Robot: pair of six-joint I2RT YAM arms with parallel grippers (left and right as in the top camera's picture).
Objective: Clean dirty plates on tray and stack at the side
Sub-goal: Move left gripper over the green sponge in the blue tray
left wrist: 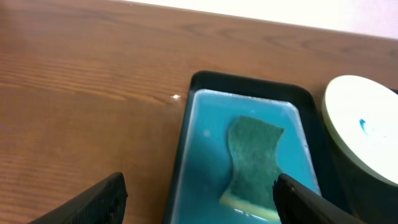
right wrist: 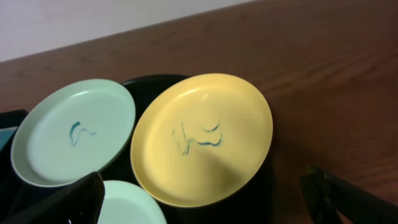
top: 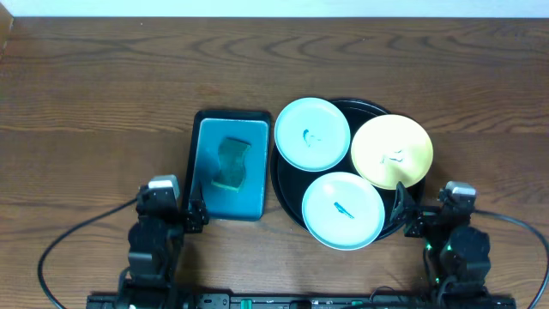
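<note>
Left claw point(top: 194, 214) and right claw point(top: 407, 216) are gaping wide, holding nothing, by the table's front edge. Far mint plate point(top: 311, 133), near mint plate point(top: 343, 210) and yellow plate point(top: 392, 151) are all lying smeared on the tray point(top: 286, 194), right of the table's middle. Sponge point(top: 232, 163) is sitting untouched. Nothing is cleaned or stacked; the whole job is waiting.

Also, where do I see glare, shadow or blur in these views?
Overhead: sharp, evenly lit, plates bright. Left wrist: pale sheen on table, fingers blurred. Right wrist: soft shadow across yellow plate, fingers blurred too.
</note>
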